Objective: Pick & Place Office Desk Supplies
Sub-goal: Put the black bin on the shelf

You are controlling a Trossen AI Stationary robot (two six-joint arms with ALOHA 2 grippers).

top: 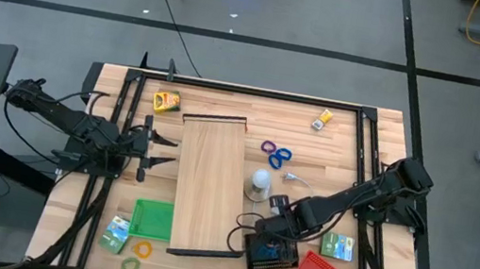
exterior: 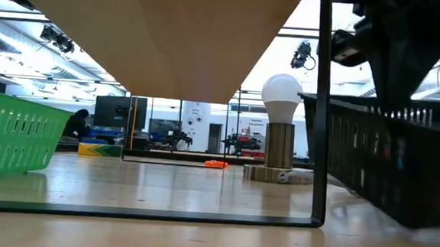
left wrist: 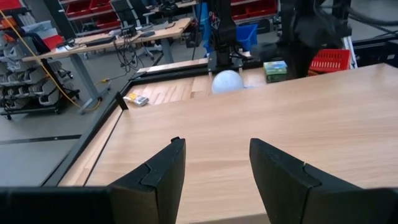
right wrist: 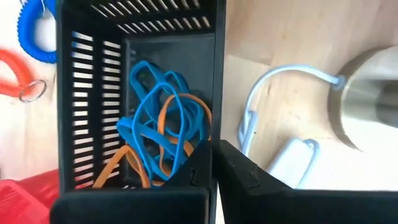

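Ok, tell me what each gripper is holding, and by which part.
Left gripper: open, holding nothing. Right gripper: shut, apparently pinching the black mesh tray by the top of its side wall.

black tray (right wrist: pixel 74 93): near end cut off by the right wrist picture's edge
bands (right wrist: pixel 161 134): lower loops hidden behind the right gripper (right wrist: pixel 211 165)
lamp base (right wrist: pixel 367 99): cut off at the edge
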